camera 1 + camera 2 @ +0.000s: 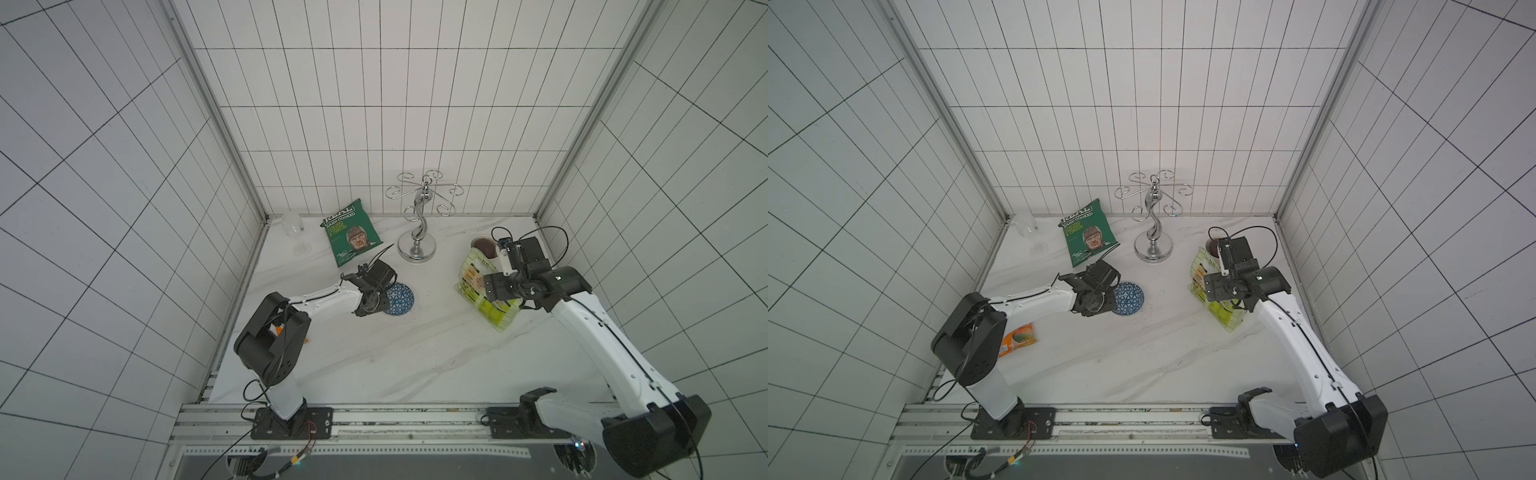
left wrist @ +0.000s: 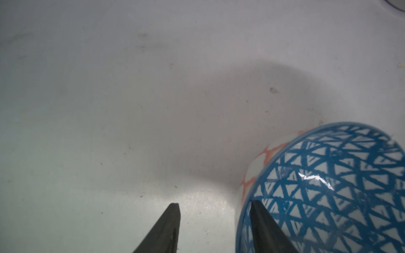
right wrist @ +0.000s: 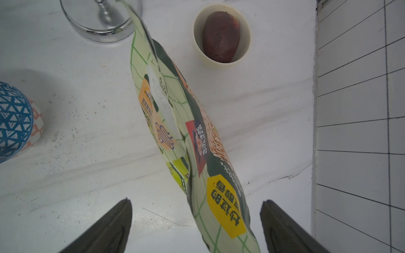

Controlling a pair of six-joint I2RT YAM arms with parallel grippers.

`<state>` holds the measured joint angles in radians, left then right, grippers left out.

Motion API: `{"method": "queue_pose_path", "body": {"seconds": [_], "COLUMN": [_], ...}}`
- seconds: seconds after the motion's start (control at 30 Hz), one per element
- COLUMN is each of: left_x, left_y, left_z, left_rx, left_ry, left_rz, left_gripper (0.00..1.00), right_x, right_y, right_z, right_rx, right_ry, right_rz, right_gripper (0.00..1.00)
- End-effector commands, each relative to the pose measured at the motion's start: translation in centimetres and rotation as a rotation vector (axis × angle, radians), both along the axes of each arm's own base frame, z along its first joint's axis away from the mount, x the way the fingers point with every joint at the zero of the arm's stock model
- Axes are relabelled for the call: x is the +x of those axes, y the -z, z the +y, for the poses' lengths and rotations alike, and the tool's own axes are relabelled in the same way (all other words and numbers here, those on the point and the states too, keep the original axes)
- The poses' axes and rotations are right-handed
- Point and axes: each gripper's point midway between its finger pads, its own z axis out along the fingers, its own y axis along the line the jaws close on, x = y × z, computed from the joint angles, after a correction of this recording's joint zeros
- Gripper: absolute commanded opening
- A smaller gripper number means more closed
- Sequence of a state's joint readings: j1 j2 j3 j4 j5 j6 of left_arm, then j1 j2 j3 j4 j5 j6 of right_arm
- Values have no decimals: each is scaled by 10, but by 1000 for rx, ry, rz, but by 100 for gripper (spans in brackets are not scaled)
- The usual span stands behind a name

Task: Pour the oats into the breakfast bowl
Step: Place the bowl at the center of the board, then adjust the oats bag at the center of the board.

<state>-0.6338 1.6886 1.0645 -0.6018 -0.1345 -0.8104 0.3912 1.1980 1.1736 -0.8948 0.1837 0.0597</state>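
right gripper (image 3: 197, 201) wide open, straddling the oats pouch (image 3: 192, 140) far right, not holding it. left gripper (image 2: 213, 203) partly open over the breakfast bowl (image 2: 328, 179) rim, centre-left, no grip. risk: floppy-looking pouch cld buckle when squeezed & spill; left finger cld tip bowl.

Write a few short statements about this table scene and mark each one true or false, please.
1. The pouch is between the open fingers of the right gripper. True.
2. The crisp bag lies inside the blue bowl. False: it lies on the table, near the back wall.
3. The blue bowl is already full. False: the part of its inside that shows is empty.
4. The cream bowl holds something dark reddish-brown. True.
5. The left gripper is shut on the crisp bag. False: it is open at the blue bowl's rim.
6. A metal stand is on the table. True.
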Motion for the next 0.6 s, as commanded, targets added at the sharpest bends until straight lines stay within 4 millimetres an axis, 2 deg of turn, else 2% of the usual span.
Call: {"method": "queue_pose_path", "body": {"seconds": [0.0, 0.17, 0.3, 0.33, 0.43, 0.57], "left_x": [4, -8, -22, -27, -37, -48], "left_y": [-34, -70, -90, -93, -103, -115], "left_z": [-6, -10, -10, -10, -11, -17], "left_rx": [-74, -183, -266, -288, -346, -417], "left_ry": [17, 48, 69, 78, 98, 139], "left_rz": [-87, -155, -202, -212, -241, -261], "left_gripper": [66, 73, 74, 75, 76, 76], "right_x": [13, 24, 24, 23, 17, 13], "right_y": [-4, 11, 18, 20, 23, 26], "right_z": [-6, -8, -4, -3, 6, 12], "right_rx": [-2, 39, 52, 63, 108, 145], "right_ry": [43, 75, 63, 59, 39, 32], "right_rz": [-17, 26, 63, 74, 107, 138], "right_gripper": [88, 72, 70, 67, 49, 18]}}
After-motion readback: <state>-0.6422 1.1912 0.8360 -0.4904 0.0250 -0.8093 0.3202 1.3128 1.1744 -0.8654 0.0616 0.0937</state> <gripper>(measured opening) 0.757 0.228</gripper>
